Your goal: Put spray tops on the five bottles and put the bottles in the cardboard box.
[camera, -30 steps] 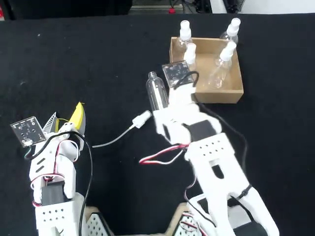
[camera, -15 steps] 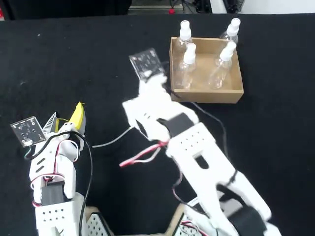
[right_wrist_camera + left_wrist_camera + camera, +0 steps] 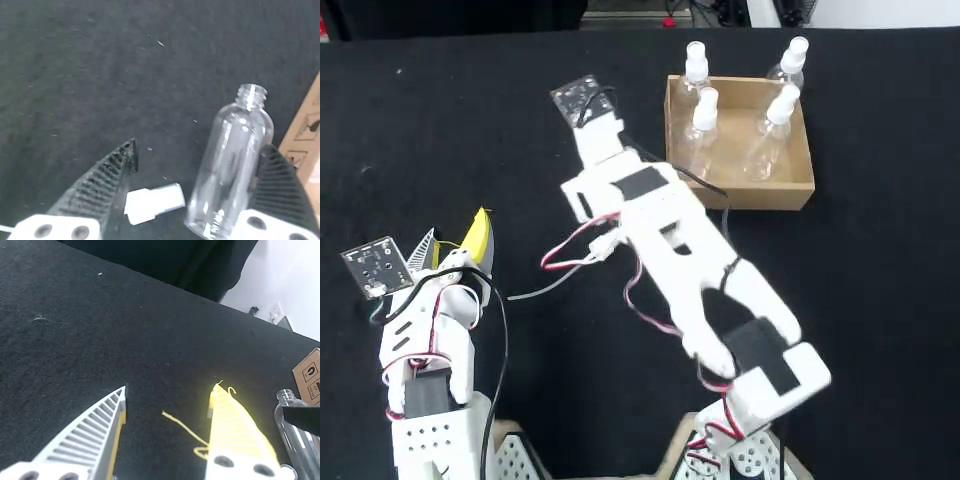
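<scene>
While the uncapped bottle [image 3: 235,160] lies on the black table [image 3: 880,300], the right gripper [image 3: 199,147] is held over it with its fingers spread wide, one of them just beside the bottle. A loose spray top [image 3: 154,202] is seen between them. Four capped bottles [image 3: 703,125] are stood in the cardboard box [image 3: 765,192], at 1 o'clock. The left gripper [image 3: 455,228], at 8 o'clock, is held open and empty.
</scene>
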Controlling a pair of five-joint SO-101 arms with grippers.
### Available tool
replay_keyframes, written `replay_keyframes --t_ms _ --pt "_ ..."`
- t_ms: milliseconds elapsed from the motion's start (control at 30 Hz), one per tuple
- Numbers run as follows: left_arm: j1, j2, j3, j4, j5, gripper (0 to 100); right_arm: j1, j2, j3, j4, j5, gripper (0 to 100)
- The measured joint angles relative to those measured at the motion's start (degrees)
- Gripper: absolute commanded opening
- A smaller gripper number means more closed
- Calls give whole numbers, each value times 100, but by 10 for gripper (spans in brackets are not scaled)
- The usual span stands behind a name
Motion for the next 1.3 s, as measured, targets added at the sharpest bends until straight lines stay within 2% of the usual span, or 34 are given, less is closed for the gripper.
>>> replay_keyframes --t_ms 300,800,1033,1300 --pt "0 0 0 0 0 256 413 800 -422 79 26 350" --pt "0 0 0 0 0 256 413 1415 -554 79 26 346" --pt "0 0 0 0 0 256 422 1530 -554 79 26 153" --pt "0 0 0 0 0 256 422 1292 -554 554 35 145"
